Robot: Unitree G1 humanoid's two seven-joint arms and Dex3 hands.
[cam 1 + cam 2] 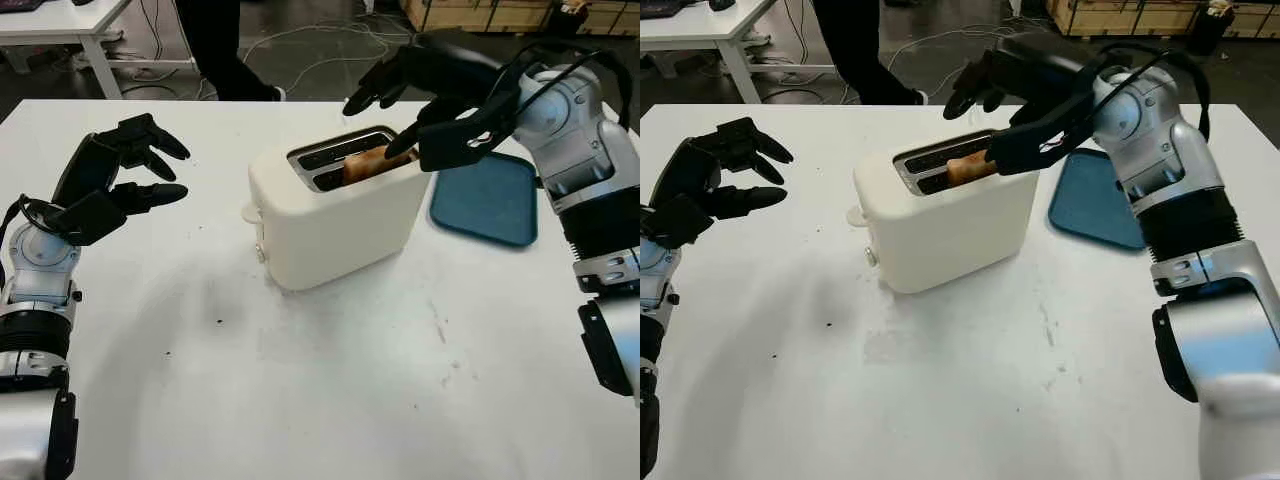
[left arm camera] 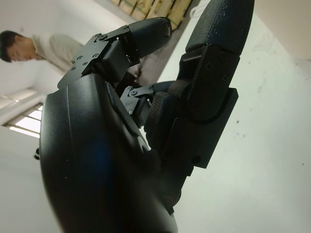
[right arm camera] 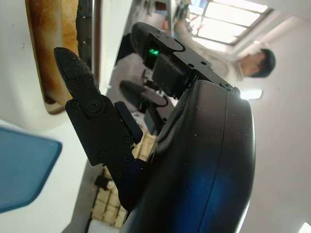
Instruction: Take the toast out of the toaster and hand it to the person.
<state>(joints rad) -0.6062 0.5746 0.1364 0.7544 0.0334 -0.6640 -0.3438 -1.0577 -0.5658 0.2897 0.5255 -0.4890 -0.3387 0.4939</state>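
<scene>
While my right hand (image 1: 400, 115) hovered over the toaster (image 1: 335, 215), the toast (image 1: 372, 162) sat in the near slot.

It poked up from the slot just below my fingers, its long axis running along the slot, one finger reaching down beside its right end. That hand was released, grasping nothing, and far nearer than my left hand (image 1: 125, 175), released well apart over the desk (image 1: 300, 380). A person (image 3: 252, 60) stood beyond.

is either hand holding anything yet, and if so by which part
Nothing is held. The right hand is open over the toaster, one finger beside the toast standing in the slot, not gripping it. The left hand is open, off to the side.
</scene>
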